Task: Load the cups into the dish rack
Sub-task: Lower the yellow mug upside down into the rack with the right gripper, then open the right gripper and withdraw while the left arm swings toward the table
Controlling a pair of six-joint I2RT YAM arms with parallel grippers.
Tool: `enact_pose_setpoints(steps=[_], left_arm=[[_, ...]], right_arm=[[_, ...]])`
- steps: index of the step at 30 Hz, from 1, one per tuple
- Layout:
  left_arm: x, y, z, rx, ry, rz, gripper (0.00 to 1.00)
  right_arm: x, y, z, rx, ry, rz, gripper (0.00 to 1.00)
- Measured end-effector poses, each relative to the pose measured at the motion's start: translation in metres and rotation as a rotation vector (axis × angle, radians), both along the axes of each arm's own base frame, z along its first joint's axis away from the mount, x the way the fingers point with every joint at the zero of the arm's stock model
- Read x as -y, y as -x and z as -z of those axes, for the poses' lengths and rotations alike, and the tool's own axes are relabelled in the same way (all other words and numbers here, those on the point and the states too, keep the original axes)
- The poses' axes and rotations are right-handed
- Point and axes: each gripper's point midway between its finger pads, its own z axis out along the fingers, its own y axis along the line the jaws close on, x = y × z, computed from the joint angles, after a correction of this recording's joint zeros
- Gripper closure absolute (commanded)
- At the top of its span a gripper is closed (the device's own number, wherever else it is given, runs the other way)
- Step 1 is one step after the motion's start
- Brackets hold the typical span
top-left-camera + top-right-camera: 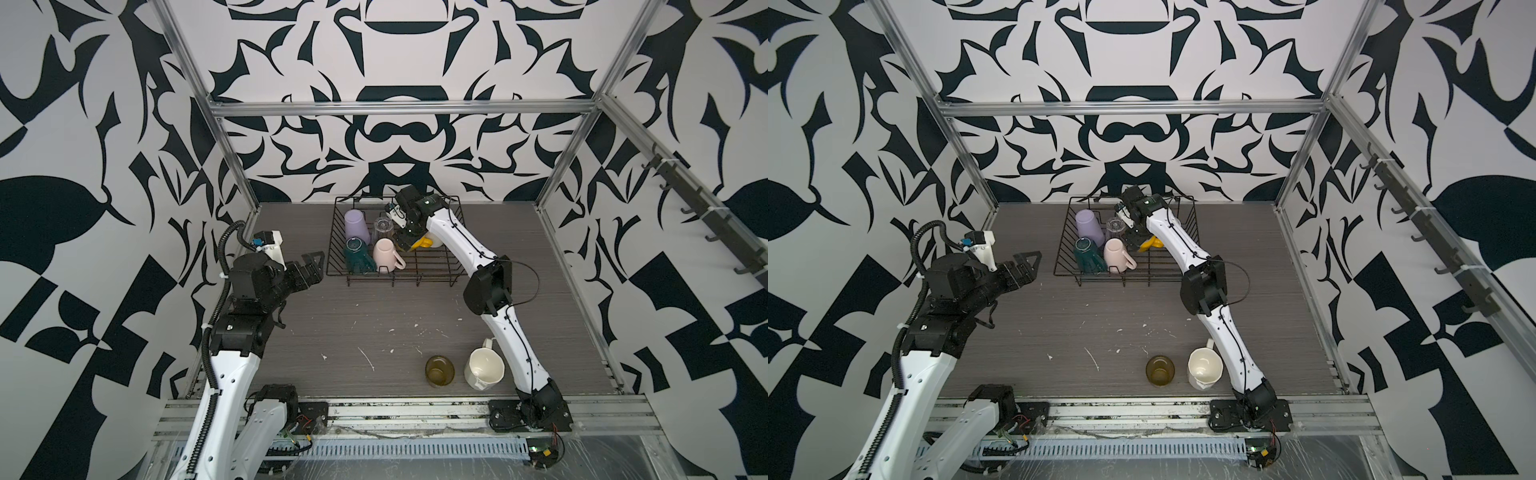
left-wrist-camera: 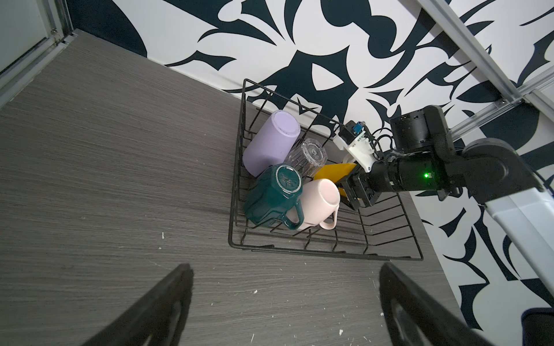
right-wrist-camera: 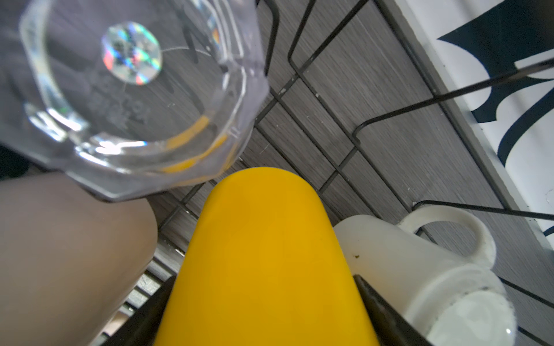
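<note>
The dish rack [image 2: 326, 253] is thin black wire. Inside it are a matte lilac tumbler [image 1: 356, 226], a clear glass [image 1: 383, 227] with a rainbow-glinting spot on its base, a glossy dark green mug [image 1: 358, 257], a pale pink mug [image 1: 385, 253], a bright yellow mug [image 3: 263, 254] and a white mug [image 3: 404, 263]. In front of the rack, an olive glass [image 1: 439, 370] is see-through brownish green and a cream mug [image 1: 484, 368] is plain off-white. The table [image 1: 353, 324] under the rack is grey wood grain flecked with white. The wall [image 1: 395, 137] behind the rack is white with bold dark navy swirling shapes.
</note>
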Motion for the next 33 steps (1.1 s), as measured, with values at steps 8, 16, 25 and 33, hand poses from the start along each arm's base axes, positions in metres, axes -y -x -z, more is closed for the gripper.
enact_pose_setpoints(steps=[8,16,25,33], left_arm=[[0.0006,0.0001,0.0000,0.000,0.001,0.004,0.01],[0.0012,0.0003,0.0000,-0.001,0.003,0.007,0.01],[0.0027,0.0005,0.0003,-0.003,0.006,0.015,0.01],[0.0031,0.0004,-0.0004,0.000,0.007,0.018,0.01]], right_arm=[[-0.0005,0.0003,0.0001,-0.001,-0.003,-0.001,0.19],[-0.0007,0.0003,0.0000,-0.002,-0.004,-0.001,0.10],[-0.0036,-0.0039,-0.0024,0.017,-0.019,0.000,0.09],[-0.0041,-0.0044,-0.0027,0.019,-0.020,0.000,0.09]])
